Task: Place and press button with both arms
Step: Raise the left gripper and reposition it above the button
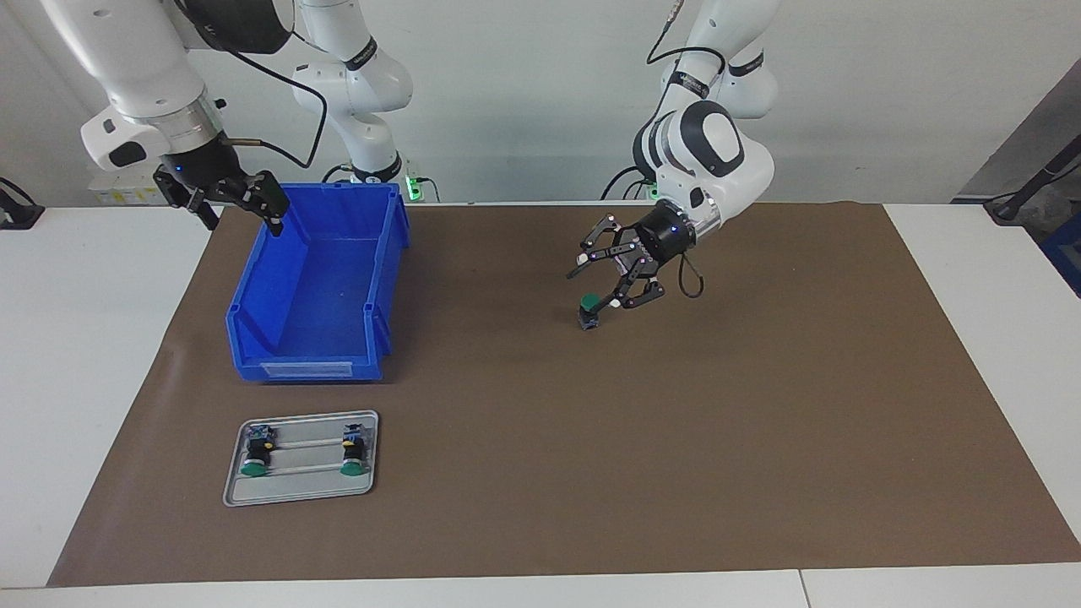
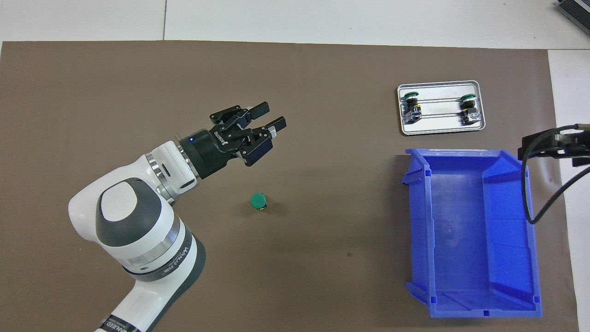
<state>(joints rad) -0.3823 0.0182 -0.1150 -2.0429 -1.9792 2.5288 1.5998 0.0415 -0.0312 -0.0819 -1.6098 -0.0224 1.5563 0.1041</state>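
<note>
1. The button (image 1: pixel 589 309) stands upright on the brown mat (image 1: pixel 760 422), green cap up, about mid-table and well apart from the blue bin (image 1: pixel 317 279).
2. It looks small, light and rigid — easy to tip. I judge the black body under the cap the best place to grip; the smooth rounded cap would likely slip.
3. The left gripper (image 2: pixel 268 121) hangs above the mat beside the button. Its fingers are partly spread and hold nothing; in the overhead view it is clear of the button.
4. The right gripper (image 1: pixel 245 203) waits over the bin's rim at the right arm's end, fingers apart and empty.
5. Two identical buttons lie in the metal tray (image 1: pixel 300 498), beside the bin and farther from the robots.
</note>
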